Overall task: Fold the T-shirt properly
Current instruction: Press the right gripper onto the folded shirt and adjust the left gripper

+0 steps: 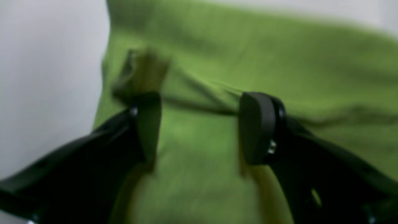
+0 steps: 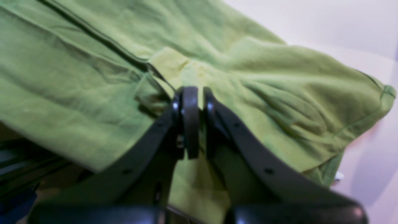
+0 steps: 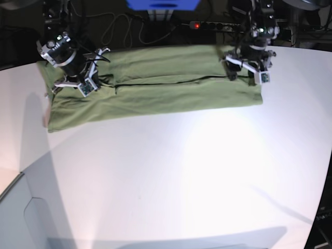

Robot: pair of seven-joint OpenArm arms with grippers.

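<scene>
The olive-green T-shirt [image 3: 166, 91] lies folded into a long band along the far side of the white table [image 3: 181, 176]. My right gripper [image 2: 200, 104], at the band's left end in the base view [image 3: 78, 83], is shut, with cloth of the T-shirt [image 2: 279, 93] bunched at its tips. At the band's right end my left gripper [image 3: 248, 70] hovers open over the T-shirt [image 1: 279, 56]. In the left wrist view the left gripper [image 1: 202, 124] has its jaws wide apart astride a dark fold line. A small raised flap sits by one fingertip [image 1: 149, 121].
Behind the table a power strip [image 3: 207, 25] with a red light, cables [image 3: 122, 26] and a blue object [image 3: 163, 4] stand in the dark. The table's left edge [image 3: 10, 189] drops off at the lower left.
</scene>
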